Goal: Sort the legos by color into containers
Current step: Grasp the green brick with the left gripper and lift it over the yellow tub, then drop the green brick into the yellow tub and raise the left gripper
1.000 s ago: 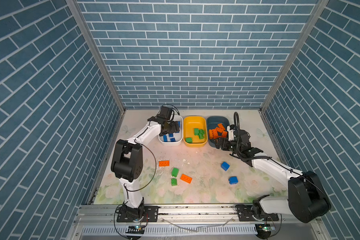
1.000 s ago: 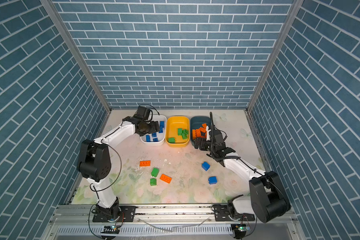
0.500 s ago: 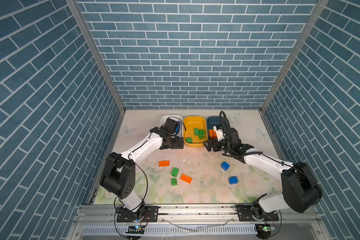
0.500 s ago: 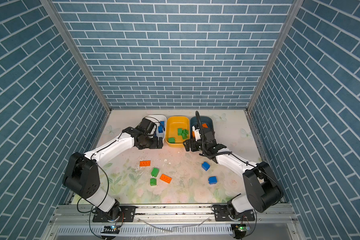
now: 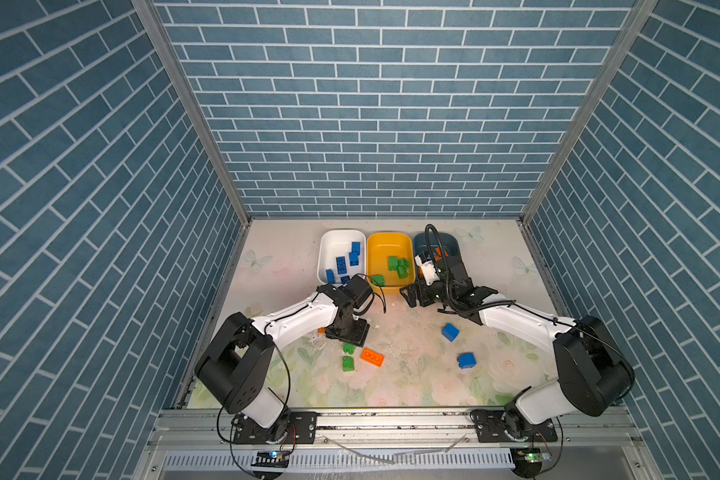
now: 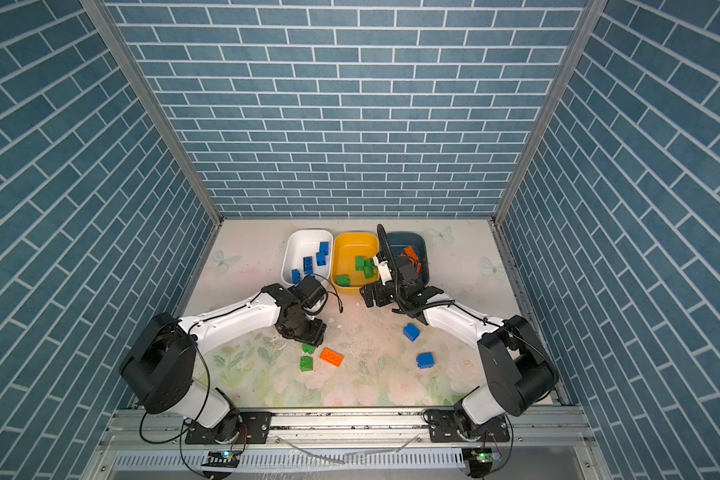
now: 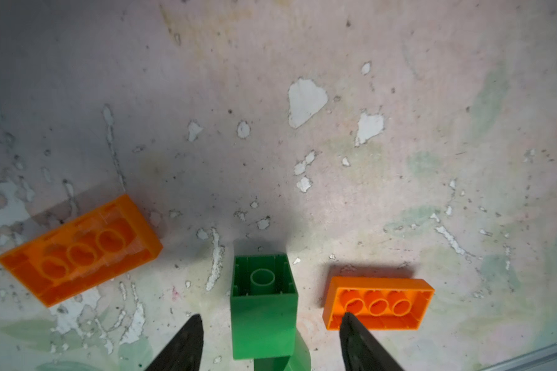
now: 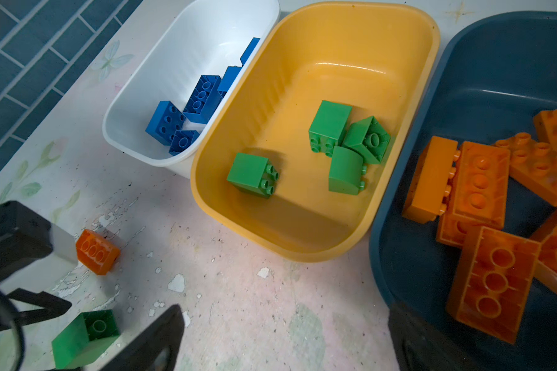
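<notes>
**Left gripper** (image 5: 347,332) (image 7: 272,345): lower centre-left in both top views, pointing down at the mat. The jaws are part open and straddle a green brick (image 7: 264,321) whose hollow underside shows. There is a gap on each side, so nothing is grasped. An orange brick (image 7: 78,250) and a second orange brick (image 7: 378,303) flank it, hollow side up, both apart from it.

**Right gripper** (image 5: 411,296) (image 8: 287,340): mid-frame, right of centre, just in front of the yellow tub. The jaws are spread wide and empty.

**Rail** (image 5: 391,419): metal, along the bottom of the frame, carrying both arm bases.

**Mat** (image 5: 391,386): pale floral print, chipped and speckled.
- A second green brick (image 5: 348,364) lies loose just below the left gripper.
- A blue brick (image 5: 450,332) and a second blue brick (image 5: 466,360) lie right of centre.

**Tubs**: side by side at the far edge of the mat, centre frame.
- White tub (image 5: 337,249) holds blue bricks (image 8: 187,109).
- Yellow tub (image 5: 387,245) holds green bricks (image 8: 328,125).
- Teal tub (image 8: 495,64) holds orange bricks (image 8: 483,180) and is partly hidden by the right arm in both top views.

**Walls** (image 5: 371,124): blue brick pattern on three sides, with metal posts (image 5: 192,112) at the corners.
</notes>
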